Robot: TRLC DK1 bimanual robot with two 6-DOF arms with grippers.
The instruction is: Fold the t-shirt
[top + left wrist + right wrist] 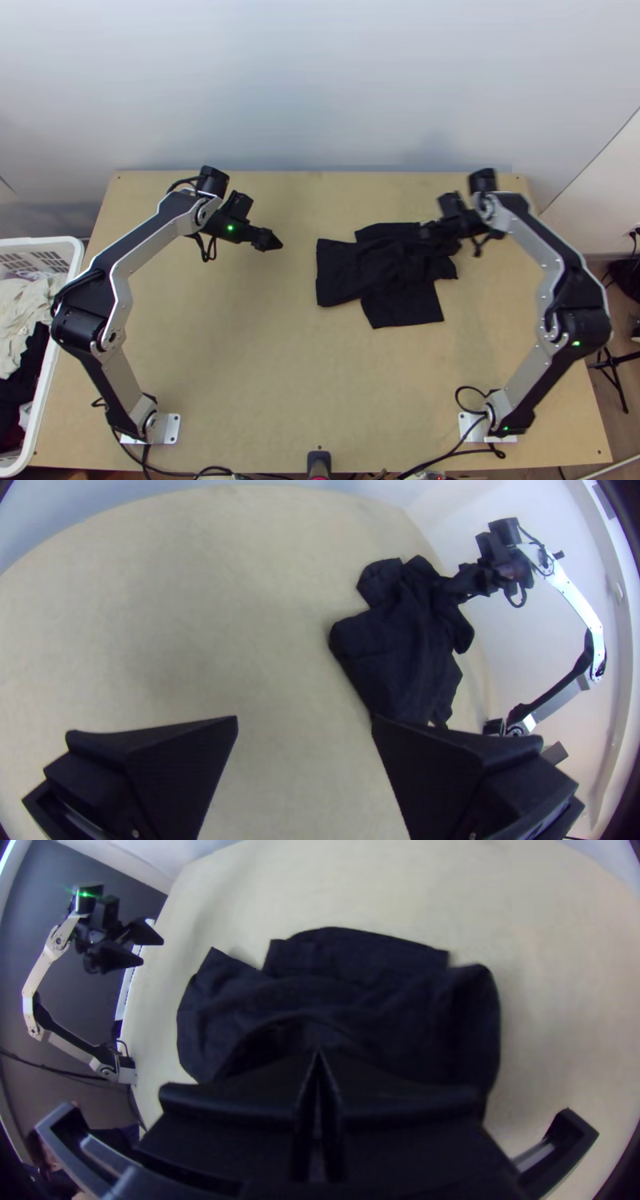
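T-shirt: A black T-shirt (pixel 392 276) lies right of center on the light wooden table (pixel 240 360), nearer the far edge than the near one. Its layers overlap, loosely gathered and creased rather than spread flat.
Shirt edges: One squared end points toward the left arm's side; another squared panel extends toward the near edge. Which part of the garment each one is cannot be told.
Left gripper: The left gripper (pixel 277 242) is poised over the table's far half, to the left of the shirt and apart from it. In the left wrist view, its two wide black fingers (pixel 187 767) stand well apart, with nothing between them.
Right gripper: The right gripper (pixel 426 232) is at the shirt's far portion, angled inward from the right. The right wrist view shows its fingertips drawn together against a backdrop of dark fabric, beside a curved ridge of cloth. Whether any fabric is pinched between them cannot be told.
Laundry basket: A white plastic basket (pixel 28 260) stands off the table's left edge, holding a heap of pale and dark clothes (pixel 28 308).
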